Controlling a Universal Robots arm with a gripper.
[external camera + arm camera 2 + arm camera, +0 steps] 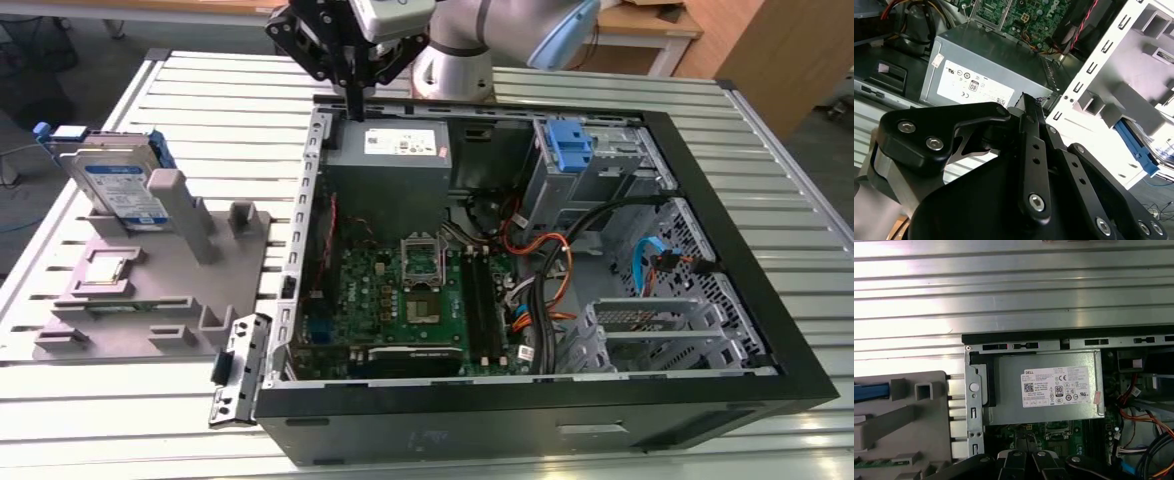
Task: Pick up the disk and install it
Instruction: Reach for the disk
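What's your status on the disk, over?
Gripper shut, empty, over power supply corner. Disk upright on grey fixture, the exterior view's left, not yet picked. Path looks open.

Cam setup: one high exterior view, two wrist cams close in.
In the exterior view we look down at a slant from high over the slatted table [601,90], w/ the whole open PC case [467,430] in frame & the grey fixture [160,290] at the exterior view's left. The first wrist view faces straight down, nearer, onto the power-supply box [1054,387] & the case rim. The second wrist view sits v. close behind the gripper [1026,102], looking obliquely past it. All 3 share the power-supply box & part of the fixture.
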